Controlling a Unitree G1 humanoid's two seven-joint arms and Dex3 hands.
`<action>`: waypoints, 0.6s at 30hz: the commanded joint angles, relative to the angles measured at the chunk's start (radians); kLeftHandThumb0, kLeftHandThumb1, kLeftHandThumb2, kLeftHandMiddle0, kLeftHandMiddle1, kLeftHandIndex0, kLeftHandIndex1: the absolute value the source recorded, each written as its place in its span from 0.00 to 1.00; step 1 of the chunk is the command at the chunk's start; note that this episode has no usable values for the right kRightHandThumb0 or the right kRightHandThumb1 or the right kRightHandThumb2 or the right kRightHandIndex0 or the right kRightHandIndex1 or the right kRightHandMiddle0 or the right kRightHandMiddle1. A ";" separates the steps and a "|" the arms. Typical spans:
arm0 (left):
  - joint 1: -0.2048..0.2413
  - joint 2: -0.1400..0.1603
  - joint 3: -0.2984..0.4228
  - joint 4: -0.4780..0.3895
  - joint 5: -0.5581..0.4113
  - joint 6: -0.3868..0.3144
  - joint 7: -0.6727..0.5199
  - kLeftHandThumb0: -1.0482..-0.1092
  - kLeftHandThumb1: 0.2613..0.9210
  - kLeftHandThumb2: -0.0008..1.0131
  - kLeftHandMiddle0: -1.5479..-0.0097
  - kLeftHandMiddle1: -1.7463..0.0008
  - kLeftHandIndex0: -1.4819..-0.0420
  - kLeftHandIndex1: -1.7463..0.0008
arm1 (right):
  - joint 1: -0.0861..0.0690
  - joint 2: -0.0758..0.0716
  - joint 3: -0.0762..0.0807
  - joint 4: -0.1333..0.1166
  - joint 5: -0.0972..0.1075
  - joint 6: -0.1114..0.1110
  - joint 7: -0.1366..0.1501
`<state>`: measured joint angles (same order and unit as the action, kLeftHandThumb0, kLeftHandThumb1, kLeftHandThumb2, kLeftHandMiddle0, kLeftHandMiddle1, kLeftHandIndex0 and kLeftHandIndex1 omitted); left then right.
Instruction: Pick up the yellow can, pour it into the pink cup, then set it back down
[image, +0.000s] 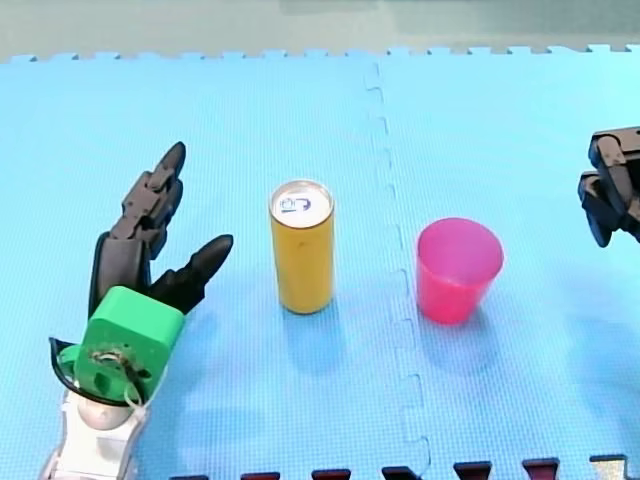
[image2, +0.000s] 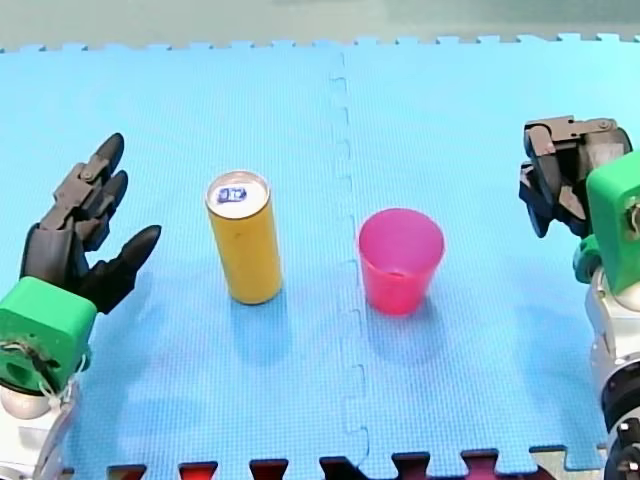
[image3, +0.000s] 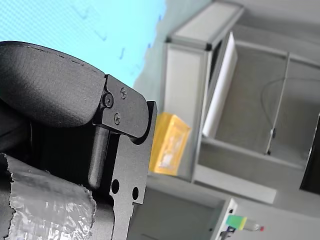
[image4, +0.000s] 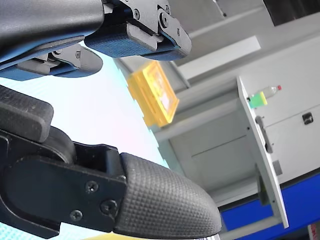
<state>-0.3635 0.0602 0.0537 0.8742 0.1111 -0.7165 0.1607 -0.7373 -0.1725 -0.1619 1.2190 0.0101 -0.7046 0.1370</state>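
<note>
Left hand (image2: 80, 240) near can (image2: 245, 250), cup (image2: 400, 262) beyond

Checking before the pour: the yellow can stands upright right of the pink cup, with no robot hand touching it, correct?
No: the yellow can stands upright left of the pink cup, as the first head view shows. No robot hand touches it: the left robot hand is left of the can, the right robot hand right of the cup.
</note>
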 joint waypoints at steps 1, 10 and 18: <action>-0.004 0.004 0.002 0.001 -0.006 -0.006 -0.002 0.00 1.00 0.10 0.78 1.00 0.80 1.00 | -0.005 -0.006 -0.003 0.001 0.002 0.000 -0.001; 0.000 0.004 0.006 -0.008 -0.015 0.003 -0.012 0.00 1.00 0.10 0.78 1.00 0.81 1.00 | -0.008 -0.006 -0.007 0.002 0.004 0.004 -0.001; 0.019 0.005 0.008 -0.049 -0.036 0.026 -0.050 0.00 1.00 0.11 0.78 1.00 0.84 1.00 | -0.011 -0.008 -0.011 0.008 0.005 0.005 0.004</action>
<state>-0.3488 0.0600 0.0603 0.8349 0.0789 -0.6948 0.1149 -0.7441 -0.1753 -0.1702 1.2242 0.0124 -0.7027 0.1407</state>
